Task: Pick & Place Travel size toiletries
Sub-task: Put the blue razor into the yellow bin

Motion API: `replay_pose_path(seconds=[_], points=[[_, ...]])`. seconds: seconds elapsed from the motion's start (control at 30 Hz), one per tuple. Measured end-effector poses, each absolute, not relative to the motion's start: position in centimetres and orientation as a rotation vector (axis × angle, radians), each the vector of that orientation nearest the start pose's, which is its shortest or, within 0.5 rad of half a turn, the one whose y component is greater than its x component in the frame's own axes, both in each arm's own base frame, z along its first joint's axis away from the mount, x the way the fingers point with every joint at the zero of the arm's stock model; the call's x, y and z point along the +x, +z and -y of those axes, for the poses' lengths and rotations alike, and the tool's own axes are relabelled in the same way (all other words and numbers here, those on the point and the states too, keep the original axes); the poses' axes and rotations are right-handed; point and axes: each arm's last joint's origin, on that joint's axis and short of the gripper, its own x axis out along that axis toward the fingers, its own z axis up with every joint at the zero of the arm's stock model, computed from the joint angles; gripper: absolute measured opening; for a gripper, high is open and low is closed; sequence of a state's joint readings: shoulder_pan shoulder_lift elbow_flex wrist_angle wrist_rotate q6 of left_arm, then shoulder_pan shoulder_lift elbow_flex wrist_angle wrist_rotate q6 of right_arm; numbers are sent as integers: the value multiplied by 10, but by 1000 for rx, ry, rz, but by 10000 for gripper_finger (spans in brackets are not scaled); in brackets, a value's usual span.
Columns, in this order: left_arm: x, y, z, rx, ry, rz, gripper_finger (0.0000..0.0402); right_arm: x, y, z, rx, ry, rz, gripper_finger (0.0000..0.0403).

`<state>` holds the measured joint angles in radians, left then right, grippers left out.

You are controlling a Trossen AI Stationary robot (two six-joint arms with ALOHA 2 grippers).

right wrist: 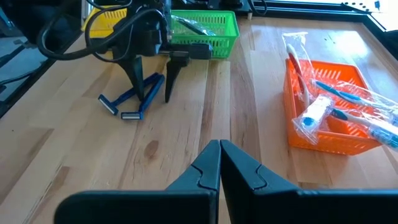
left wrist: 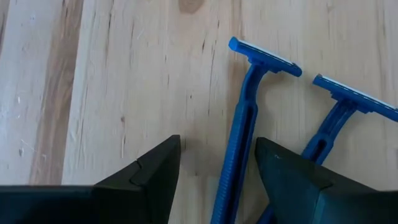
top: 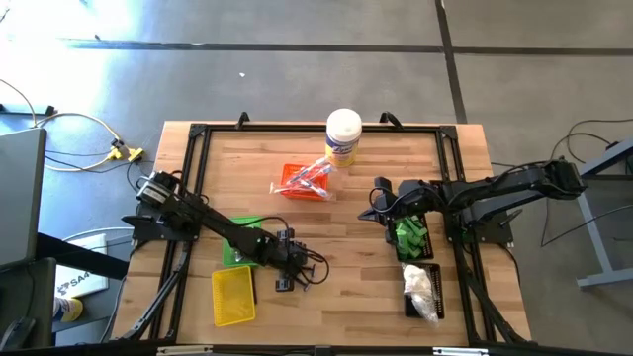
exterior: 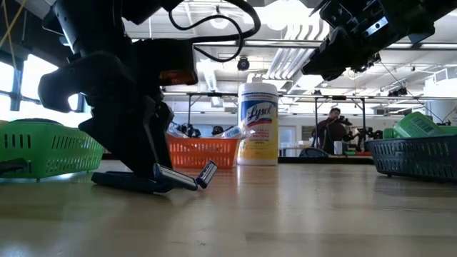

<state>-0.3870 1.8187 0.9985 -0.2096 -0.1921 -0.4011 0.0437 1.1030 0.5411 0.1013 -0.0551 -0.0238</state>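
Left gripper [left wrist: 217,165] parked over the razors, nothing grabbed yet

Its fingers are half open with one blue razor [left wrist: 239,130] lying between the tips and a second razor [left wrist: 339,115] just outside one finger, both flat on the table [top: 336,287], so these two are left to do. Near the middle, towards the back, the orange tray [right wrist: 329,118] already has wrapped toothbrushes in it, and the right gripper [right wrist: 219,163] hangs shut, well apart from all that, above bare table just left of the black tray [top: 410,240] with the green bits
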Motion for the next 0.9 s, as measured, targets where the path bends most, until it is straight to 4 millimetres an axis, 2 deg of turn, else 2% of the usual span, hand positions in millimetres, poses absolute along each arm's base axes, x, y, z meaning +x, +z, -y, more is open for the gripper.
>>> replay_pose_path(seconds=[0.27,0.57,0.9], points=[[322,138,125,-74,14,-1007,199,227,216,-12,-21,103,-460,3],[322,137,125,-78,8,-1008,145,227,216,-11,-21,103,-460,3],[322,137,125,-78,7,-1011,109,227,216,-12,-21,103,-460,3]])
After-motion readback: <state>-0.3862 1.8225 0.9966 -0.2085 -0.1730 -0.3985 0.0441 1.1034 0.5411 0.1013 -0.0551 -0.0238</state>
